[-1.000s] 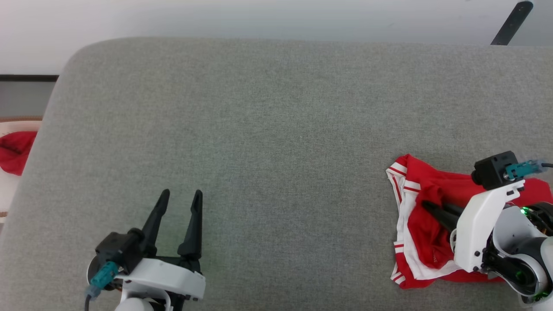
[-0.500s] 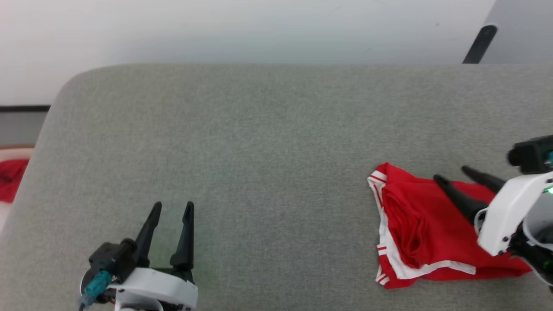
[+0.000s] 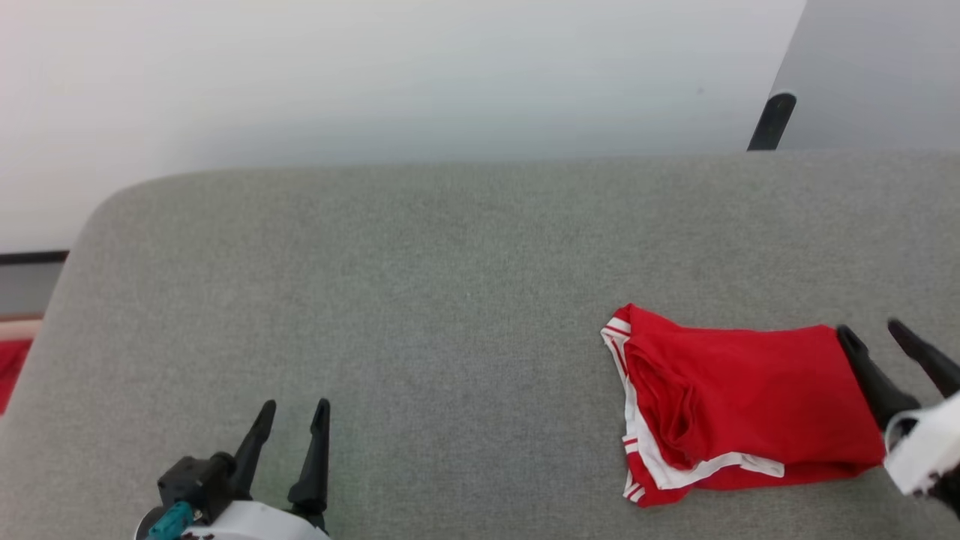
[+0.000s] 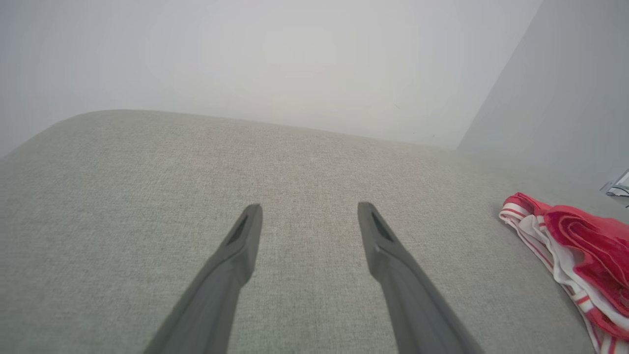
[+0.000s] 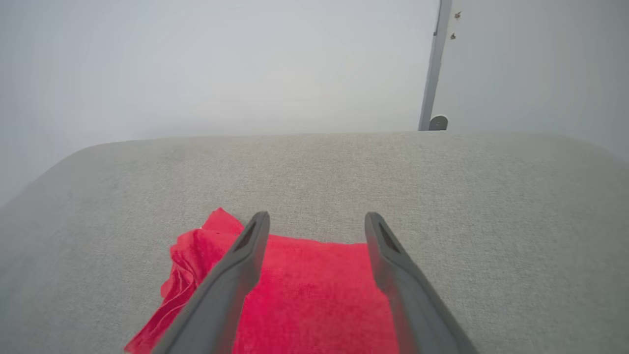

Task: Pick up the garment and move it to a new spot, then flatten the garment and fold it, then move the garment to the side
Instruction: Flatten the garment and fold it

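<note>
The garment (image 3: 742,394), red with white and striped trim along its left edge, lies folded flat on the right side of the grey padded surface (image 3: 450,300). It shows at the right edge of the left wrist view too, garment (image 4: 580,250), and under the fingers in the right wrist view, garment (image 5: 304,300). My right gripper (image 3: 874,334) stands open just past the garment's right edge, lifted off the cloth, holding nothing. My left gripper (image 3: 292,409) is open at the lower left, far from the garment, with bare fabric between its fingers (image 4: 245,236).
A pale wall runs behind the grey surface. A dark post (image 3: 769,120) stands at the far right by a grey panel. A bit of red cloth (image 3: 9,360) shows beyond the surface's left edge.
My right gripper opened, let go of the garment and drew back to the right off it. The garment now lies flatter. The head camera tilted up, shifting the whole picture down.
</note>
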Motion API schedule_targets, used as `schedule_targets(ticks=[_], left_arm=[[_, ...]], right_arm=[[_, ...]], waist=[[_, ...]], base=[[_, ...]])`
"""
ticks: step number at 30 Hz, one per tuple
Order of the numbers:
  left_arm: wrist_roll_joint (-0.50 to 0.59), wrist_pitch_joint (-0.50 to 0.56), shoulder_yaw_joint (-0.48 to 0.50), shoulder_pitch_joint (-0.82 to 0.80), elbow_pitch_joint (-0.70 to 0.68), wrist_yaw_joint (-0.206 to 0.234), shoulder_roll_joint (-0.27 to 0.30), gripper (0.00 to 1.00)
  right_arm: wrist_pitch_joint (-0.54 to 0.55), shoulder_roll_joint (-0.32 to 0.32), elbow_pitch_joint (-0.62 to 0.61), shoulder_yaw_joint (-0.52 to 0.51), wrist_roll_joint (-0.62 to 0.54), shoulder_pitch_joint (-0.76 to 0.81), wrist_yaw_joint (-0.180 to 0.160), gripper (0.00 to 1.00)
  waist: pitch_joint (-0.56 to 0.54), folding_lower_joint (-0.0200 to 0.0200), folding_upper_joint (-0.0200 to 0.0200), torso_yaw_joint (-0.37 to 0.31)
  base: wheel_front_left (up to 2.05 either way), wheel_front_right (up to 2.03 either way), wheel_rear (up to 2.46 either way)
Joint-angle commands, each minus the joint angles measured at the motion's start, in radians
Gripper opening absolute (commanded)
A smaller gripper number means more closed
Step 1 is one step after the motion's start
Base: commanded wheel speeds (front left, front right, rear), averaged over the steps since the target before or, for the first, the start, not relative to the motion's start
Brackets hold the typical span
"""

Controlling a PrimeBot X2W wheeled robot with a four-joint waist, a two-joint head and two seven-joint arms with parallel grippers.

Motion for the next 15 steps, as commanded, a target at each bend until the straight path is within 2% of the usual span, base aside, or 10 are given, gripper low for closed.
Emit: schedule_targets(ticks=[1,10,15], left_arm=[[0.002,0.001,0.002,0.010,-0.004,-0.003,0.004,1.00],[0.010,0.001,0.009,0.076,-0.079,-0.003,0.010,1.00],[0.020,0.001,0.014,0.115,-0.106,-0.003,0.019,1.00]], right_arm=[[-0.014,0.006,0.004,-0.009,-0.005,0.016,-0.002,1.00],[-0.177,0.036,0.028,-0.051,-0.009,0.112,-0.002,1.00],[-0.229,0.047,0.030,-0.060,-0.021,0.143,-0.002,1.00]], waist=[[-0.021,0.0000,-0.0001,-0.007],[-0.073,0.0000,-0.0001,-0.001],[-0.092,0.0000,-0.0001,0.009]], base=[[0.00,0.00,0.00],[0.00,0.00,0.00],[0.00,0.00,0.00]])
